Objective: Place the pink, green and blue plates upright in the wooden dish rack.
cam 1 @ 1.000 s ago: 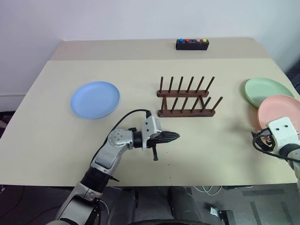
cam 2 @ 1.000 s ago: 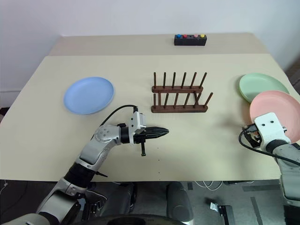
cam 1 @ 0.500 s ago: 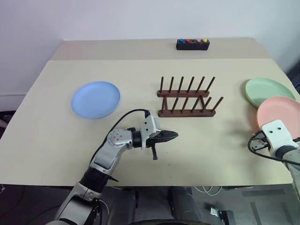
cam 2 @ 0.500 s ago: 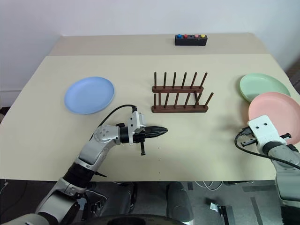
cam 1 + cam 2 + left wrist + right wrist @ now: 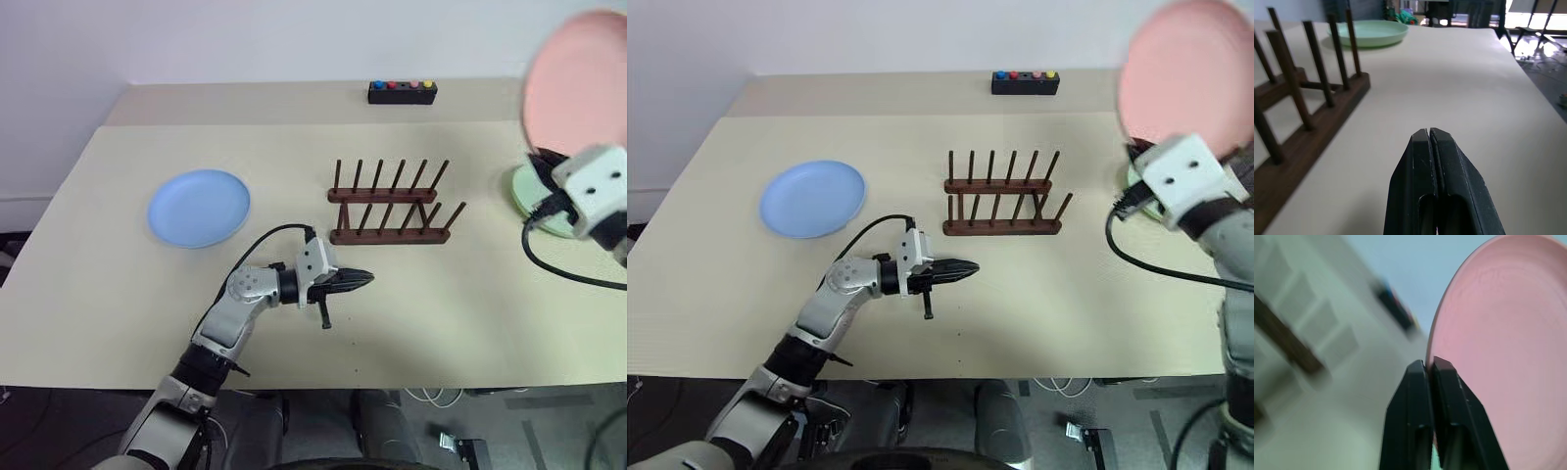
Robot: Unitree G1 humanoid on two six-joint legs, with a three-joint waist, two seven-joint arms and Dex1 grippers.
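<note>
**Now the pink plate is up in the air, pinched by its rim**

Up at about 2 o'clock in the head view, the pink plate (image 5: 576, 80) stands nearly on edge above the table (image 5: 118, 294), its face turned toward the camera. The right gripper (image 5: 1431, 369) has its two black fingers pressed together on the plate's rim, and the plate rises above them.

Just under that arm, at 3 o'clock, the green plate (image 5: 534, 201) lies flat on the table, partly hidden by the wrist. The wooden dish rack (image 5: 390, 206) sits at the table's centre with no plate between its pegs, well apart from both plates. Over at 9 o'clock, the blue plate (image 5: 199, 207) lies flat on its own.

At 6 o'clock from the rack, the left gripper (image 5: 361, 281) hangs level over bare tabletop, pointing toward 3 o'clock, its fingers closed tight against each other with nothing between them.

At 12 o'clock, near the far edge, rests a small black box with coloured buttons (image 5: 402, 92).
</note>
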